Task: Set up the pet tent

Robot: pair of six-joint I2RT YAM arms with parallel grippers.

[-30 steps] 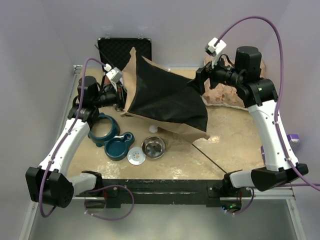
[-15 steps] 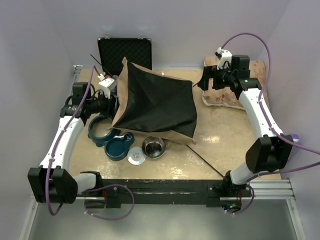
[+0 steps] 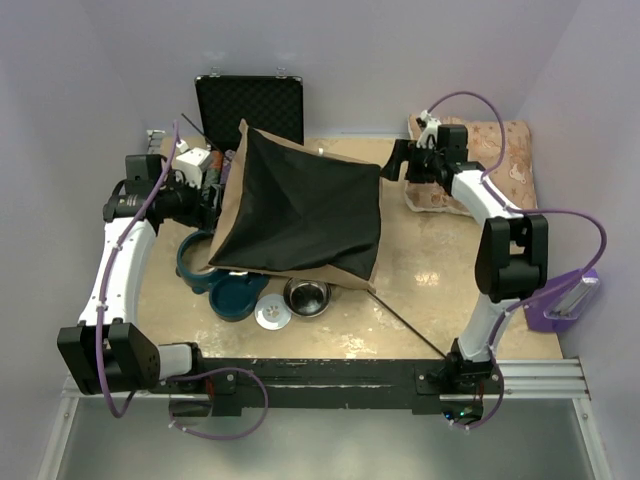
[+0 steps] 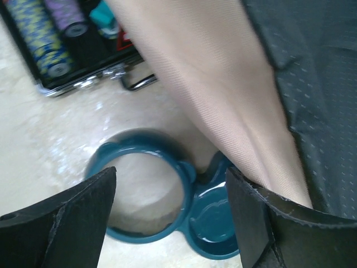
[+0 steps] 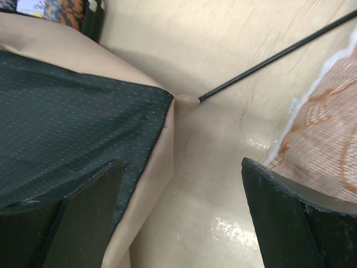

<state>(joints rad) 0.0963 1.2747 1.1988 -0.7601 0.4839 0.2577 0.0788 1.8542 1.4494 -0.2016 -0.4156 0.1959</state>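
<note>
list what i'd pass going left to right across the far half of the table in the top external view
left claw → pet tent → right claw → pillow

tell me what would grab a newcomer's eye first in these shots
The pet tent dominates: a big sheet of tan canvas with black lining facing up, sprawled across the middle of the table, one thin black pole trailing toward the near right. The left fingers and right fingers flank it, spread open and gripping nothing. A teal bowl stand peeks from under its near-left edge, near a steel bowl.
</note>
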